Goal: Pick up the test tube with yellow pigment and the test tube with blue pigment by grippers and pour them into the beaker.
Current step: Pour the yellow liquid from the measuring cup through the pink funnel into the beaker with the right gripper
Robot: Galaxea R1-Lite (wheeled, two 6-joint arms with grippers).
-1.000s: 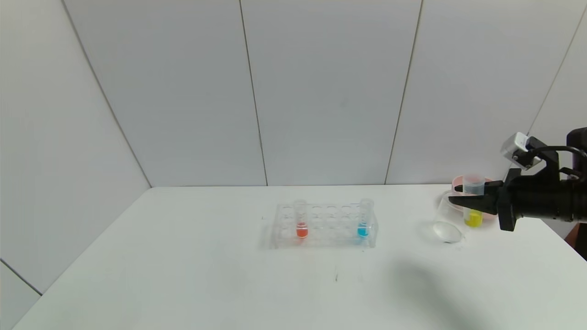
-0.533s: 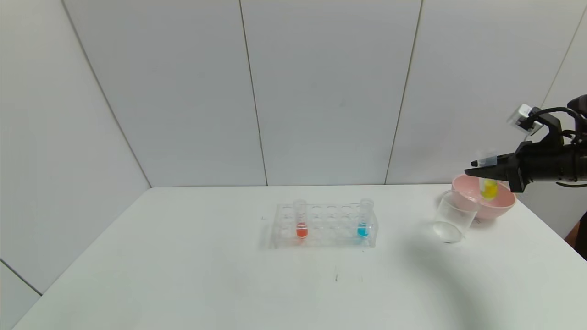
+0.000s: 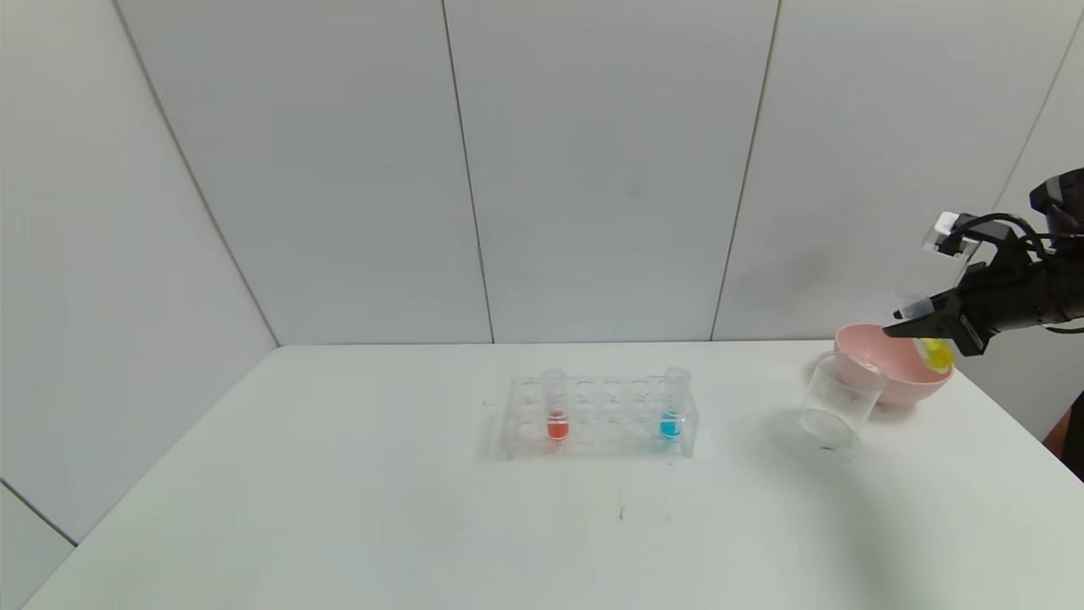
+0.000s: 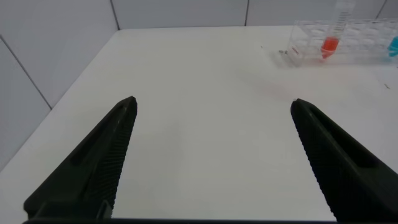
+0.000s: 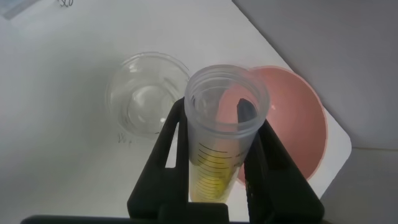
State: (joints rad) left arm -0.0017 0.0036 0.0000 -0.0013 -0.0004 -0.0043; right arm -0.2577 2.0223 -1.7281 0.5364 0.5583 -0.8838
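My right gripper (image 3: 906,329) is shut on the test tube with yellow pigment (image 3: 934,352) and holds it tilted in the air above the pink bowl, right of the beaker (image 3: 837,405). In the right wrist view the tube (image 5: 221,143) sits between the fingers (image 5: 273,155), its open mouth towards the beaker (image 5: 146,93). The test tube with blue pigment (image 3: 671,407) stands upright at the right end of the clear rack (image 3: 597,419). My left gripper (image 4: 211,155) is open and empty over bare table, out of the head view.
A tube with orange-red liquid (image 3: 555,407) stands in the rack's left part; it also shows in the left wrist view (image 4: 331,37). A pink bowl (image 3: 889,364) sits behind the beaker near the table's right edge. White wall panels stand behind the table.
My right gripper has moved with the yellow tube from beside the beaker to above the pink bowl, and the tube has tilted from upright. Rack and beaker have not moved.
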